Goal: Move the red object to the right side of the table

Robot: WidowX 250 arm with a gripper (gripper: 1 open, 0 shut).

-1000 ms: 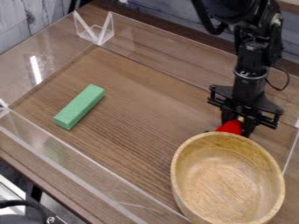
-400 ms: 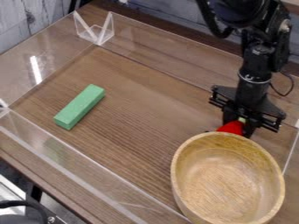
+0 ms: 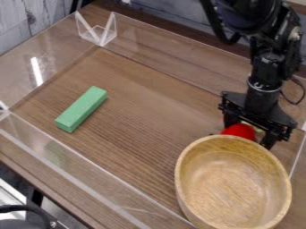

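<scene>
The red object (image 3: 242,131) lies on the table (image 3: 143,89) at its right side, just behind the far rim of the wooden bowl. My gripper (image 3: 253,128) points steeply down right over it, and its black fingers (image 3: 227,114) stand apart on either side of the toy. The jaws look open and the toy rests on the tabletop between them. The bowl's rim hides the toy's lower edge.
A round light wooden bowl (image 3: 188,166) fills the front right corner, close under the gripper. A green rectangular block (image 3: 81,108) lies at the left. Low clear acrylic walls (image 3: 72,170) border the table, with a clear folded stand (image 3: 96,29) at the back left.
The jaws have spread apart from the red object, which they were shut on before. The hand has shifted slightly right and toward the bowl.
</scene>
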